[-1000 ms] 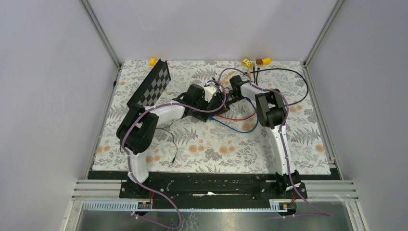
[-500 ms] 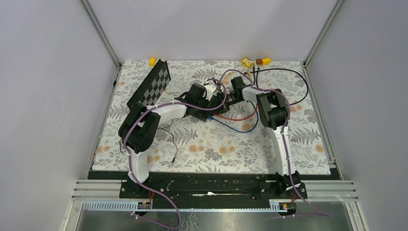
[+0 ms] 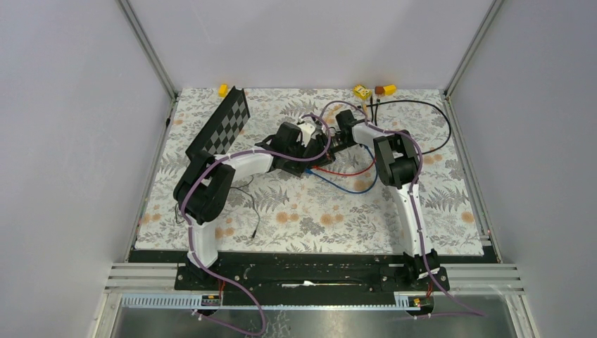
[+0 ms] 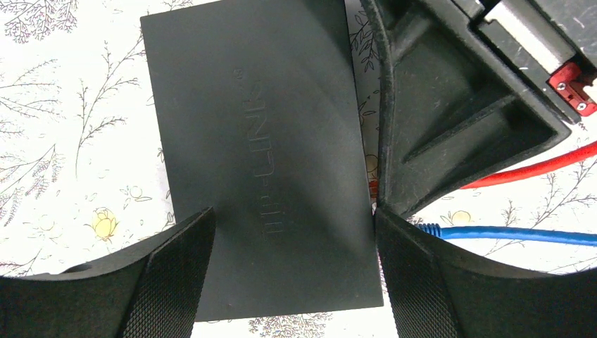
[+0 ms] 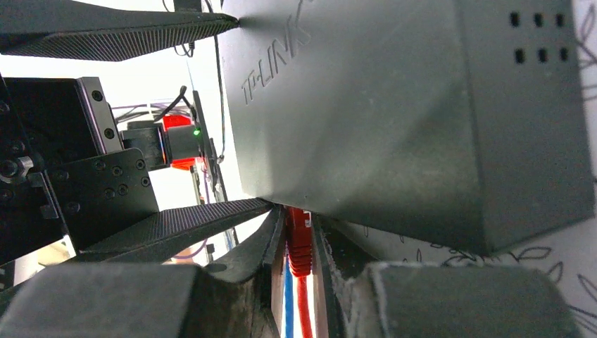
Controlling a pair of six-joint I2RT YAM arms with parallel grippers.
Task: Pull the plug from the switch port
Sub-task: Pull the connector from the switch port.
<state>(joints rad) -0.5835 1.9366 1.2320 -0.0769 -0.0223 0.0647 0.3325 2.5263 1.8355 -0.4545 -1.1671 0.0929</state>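
Observation:
The switch is a flat matte-black box lying on the floral cloth. My left gripper straddles it from above, and its ribbed pads meet the two long edges. On the port edge, a red plug sits in a port, and my right gripper is shut on it. Red cable and blue cable trail away from that edge. In the top view both grippers meet mid-table, left and right, and they hide most of the switch.
A chequered board leans at the back left. Small yellow blocks lie by the back wall. A black cable loop fills the back right. A thin black wire lies near the left arm. Red and blue cable loops lie mid-table.
My left jaws have narrowed slightly onto the switch's edges. Both wrists have shifted only a little. The right grip on the plug is the same.

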